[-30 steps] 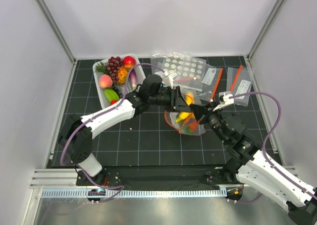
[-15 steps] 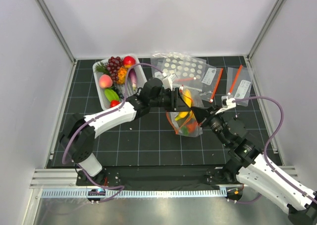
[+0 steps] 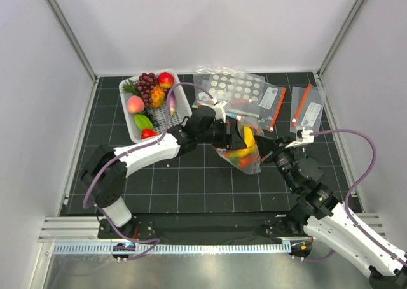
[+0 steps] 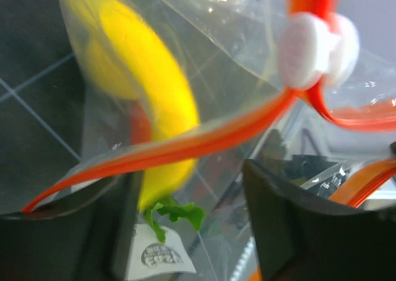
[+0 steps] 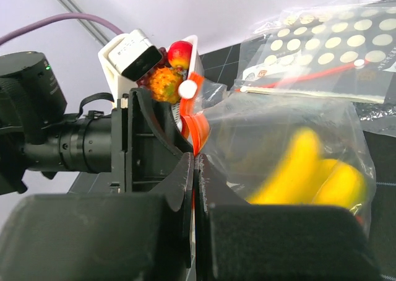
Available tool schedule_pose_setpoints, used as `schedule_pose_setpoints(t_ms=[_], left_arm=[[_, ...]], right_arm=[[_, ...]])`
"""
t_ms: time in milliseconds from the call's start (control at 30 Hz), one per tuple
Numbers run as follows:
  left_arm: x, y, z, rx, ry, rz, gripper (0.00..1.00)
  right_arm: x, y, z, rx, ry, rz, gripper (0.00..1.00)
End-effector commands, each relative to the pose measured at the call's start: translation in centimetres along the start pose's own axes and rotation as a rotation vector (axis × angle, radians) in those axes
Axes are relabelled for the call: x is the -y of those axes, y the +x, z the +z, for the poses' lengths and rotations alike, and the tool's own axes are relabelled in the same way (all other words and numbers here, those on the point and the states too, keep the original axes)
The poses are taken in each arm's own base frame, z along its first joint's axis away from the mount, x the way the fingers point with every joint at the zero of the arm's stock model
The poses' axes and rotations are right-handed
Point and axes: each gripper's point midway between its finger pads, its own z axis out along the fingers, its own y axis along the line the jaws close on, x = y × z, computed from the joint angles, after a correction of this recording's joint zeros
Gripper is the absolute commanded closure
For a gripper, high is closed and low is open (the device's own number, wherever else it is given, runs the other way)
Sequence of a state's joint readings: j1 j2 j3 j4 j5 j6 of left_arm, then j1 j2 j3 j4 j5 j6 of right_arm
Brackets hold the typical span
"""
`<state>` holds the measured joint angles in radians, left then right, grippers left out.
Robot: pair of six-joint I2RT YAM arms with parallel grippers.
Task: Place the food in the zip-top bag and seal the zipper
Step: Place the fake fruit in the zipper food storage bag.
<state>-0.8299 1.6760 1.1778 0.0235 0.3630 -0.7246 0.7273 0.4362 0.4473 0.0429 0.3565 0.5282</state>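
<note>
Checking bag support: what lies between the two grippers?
The zip-top bag, banana inside, sits between left gripper and right gripper, in the top view.

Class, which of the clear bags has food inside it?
The zip-top bag in the middle, holding a yellow banana; the dotted bag and labelled bags behind it lie flat without food.

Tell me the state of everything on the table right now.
zip-top bag: banana inside
zipper: pinched by the right gripper; whether it is sealed is unclear
left gripper: open
right gripper: shut on the zipper
basket: holding fruit
</note>
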Motion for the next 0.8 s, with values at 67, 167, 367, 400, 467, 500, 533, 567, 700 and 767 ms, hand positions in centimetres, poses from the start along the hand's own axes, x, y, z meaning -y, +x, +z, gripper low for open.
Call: schedule_pose_setpoints(t_ms=[67, 167, 367, 400, 467, 500, 533, 567, 700, 767], left_arm=[[1.9, -3.1, -2.7, 0.119, -0.045, 0.116, 0.14], [2.6, -3.2, -3.8, 0.139, -0.050, 0.147, 0.03], [4.7, -3.1, -5.7, 0.155, -0.016, 0.175, 0.03], [5.0, -3.1, -5.9, 0.157, -0.011, 0.177, 0.03], [5.6, -3.0, -6.5, 0.159, 0.002, 0.189, 0.03], [5.6, -3.0, -6.7, 0.158, 0.003, 0.191, 0.03], [5.9, -3.2, -7.1, 0.170, 0.004, 0.197, 0.03], [5.8, -3.2, -7.2, 0.172, 0.001, 0.206, 0.02], [5.6, -3.8, -8.1, 0.203, -0.031, 0.228, 0.02], [5.5, -4.2, -8.7, 0.224, -0.048, 0.237, 0.02]], right_arm=[[-0.3, -1.4, 0.1, 0.050, 0.010, 0.031, 0.99], [-0.3, -1.5, 0.1, 0.050, 0.011, 0.031, 0.99], [0.0, -1.5, 0.2, 0.050, 0.026, 0.025, 0.99], [-0.1, -1.5, 0.2, 0.048, 0.027, 0.024, 0.99], [0.2, -1.4, 0.3, 0.048, 0.040, 0.023, 0.99], [0.2, -1.4, 0.3, 0.047, 0.044, 0.022, 0.99], [0.5, -1.3, 0.4, 0.047, 0.057, 0.021, 0.99], [0.6, -1.2, 0.4, 0.042, 0.065, 0.016, 0.99], [0.5, -1.1, 0.7, 0.030, 0.070, 0.007, 0.99], [0.4, -0.9, 0.9, 0.021, 0.066, 0.002, 0.99]])
